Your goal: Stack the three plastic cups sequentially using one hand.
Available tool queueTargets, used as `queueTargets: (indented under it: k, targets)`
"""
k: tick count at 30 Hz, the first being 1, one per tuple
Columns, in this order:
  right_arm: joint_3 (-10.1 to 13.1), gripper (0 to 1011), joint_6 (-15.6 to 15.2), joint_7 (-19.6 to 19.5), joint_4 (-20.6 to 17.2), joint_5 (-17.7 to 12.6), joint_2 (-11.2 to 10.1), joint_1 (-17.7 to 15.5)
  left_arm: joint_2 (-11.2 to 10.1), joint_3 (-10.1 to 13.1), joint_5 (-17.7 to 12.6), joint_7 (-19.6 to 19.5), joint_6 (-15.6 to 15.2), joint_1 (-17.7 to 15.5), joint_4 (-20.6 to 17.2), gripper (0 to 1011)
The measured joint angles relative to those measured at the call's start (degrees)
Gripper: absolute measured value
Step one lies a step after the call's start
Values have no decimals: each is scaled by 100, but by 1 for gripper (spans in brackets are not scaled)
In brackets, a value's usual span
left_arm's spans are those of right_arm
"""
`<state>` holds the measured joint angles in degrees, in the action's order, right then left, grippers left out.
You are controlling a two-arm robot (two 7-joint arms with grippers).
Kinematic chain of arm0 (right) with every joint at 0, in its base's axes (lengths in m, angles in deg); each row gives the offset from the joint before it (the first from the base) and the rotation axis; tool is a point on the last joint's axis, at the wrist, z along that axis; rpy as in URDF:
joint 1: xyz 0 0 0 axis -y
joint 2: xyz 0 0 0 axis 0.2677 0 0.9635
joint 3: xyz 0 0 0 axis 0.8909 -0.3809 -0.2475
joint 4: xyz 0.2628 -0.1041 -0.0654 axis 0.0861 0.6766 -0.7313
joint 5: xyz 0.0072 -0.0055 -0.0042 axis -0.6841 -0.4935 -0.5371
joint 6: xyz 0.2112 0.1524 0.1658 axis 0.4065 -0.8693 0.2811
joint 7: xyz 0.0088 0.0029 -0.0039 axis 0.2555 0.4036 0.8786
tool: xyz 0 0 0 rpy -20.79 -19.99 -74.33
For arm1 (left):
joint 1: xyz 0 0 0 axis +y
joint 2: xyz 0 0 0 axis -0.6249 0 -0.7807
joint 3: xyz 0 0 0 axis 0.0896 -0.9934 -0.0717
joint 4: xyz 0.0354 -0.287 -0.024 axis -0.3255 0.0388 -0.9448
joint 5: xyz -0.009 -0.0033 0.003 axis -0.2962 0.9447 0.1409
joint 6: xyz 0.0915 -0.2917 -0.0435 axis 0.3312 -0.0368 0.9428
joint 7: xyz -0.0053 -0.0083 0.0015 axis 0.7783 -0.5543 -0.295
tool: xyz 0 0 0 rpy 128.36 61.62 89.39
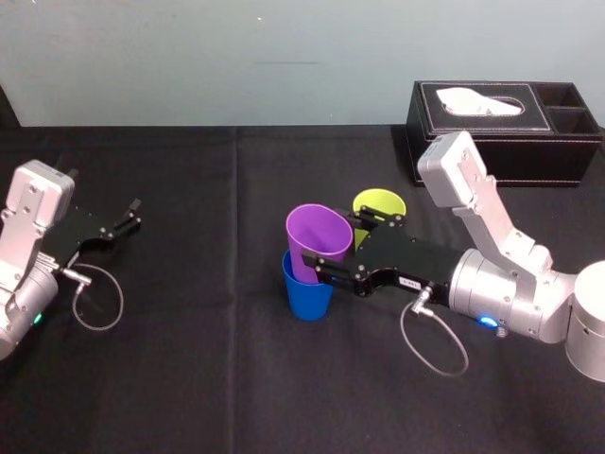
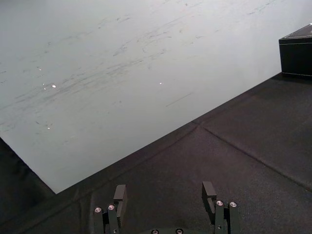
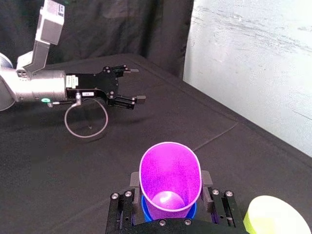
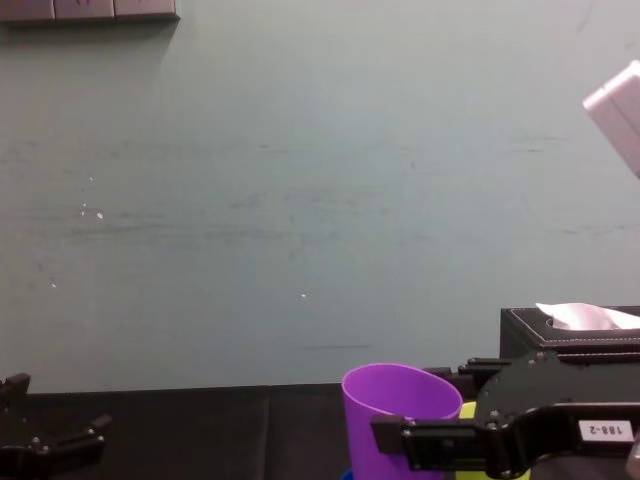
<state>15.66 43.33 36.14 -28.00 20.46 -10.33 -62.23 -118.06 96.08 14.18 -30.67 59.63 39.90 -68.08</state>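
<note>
1. Jaws of the right gripper [image 1: 345,248] pinched the purple cup [image 1: 317,238] from both sides, at centre frame in the head view.
2. That cup leaned, its base inside the blue cup [image 1: 307,295], which stood on the black counter [image 1: 208,378].
3. Just behind the gripper, right of centre, the yellow-green cup [image 1: 380,205] stood alone, not yet stacked.
4. At the left edge the left gripper [image 1: 130,214] hung parked, jaws spread and holding nothing.
5. The step in hand looked like seating purple into blue. The next move called for straightening the cup, pressing it down and letting go, then fetching the yellow-green cup.
</note>
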Motion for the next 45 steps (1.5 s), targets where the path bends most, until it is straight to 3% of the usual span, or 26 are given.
queueTargets:
  k: [24, 35, 45]
  targets:
    - [1, 730, 10, 14, 84, -13, 45, -18, 0, 0, 0, 0, 0, 0, 0, 1011]
    - [3, 1003, 10, 14, 78, -18, 40, -19, 0, 0, 0, 0, 0, 0, 0, 1011]
    - [3, 1003, 10, 14, 74, -18, 39, -19, 0, 0, 0, 0, 0, 0, 0, 1011]
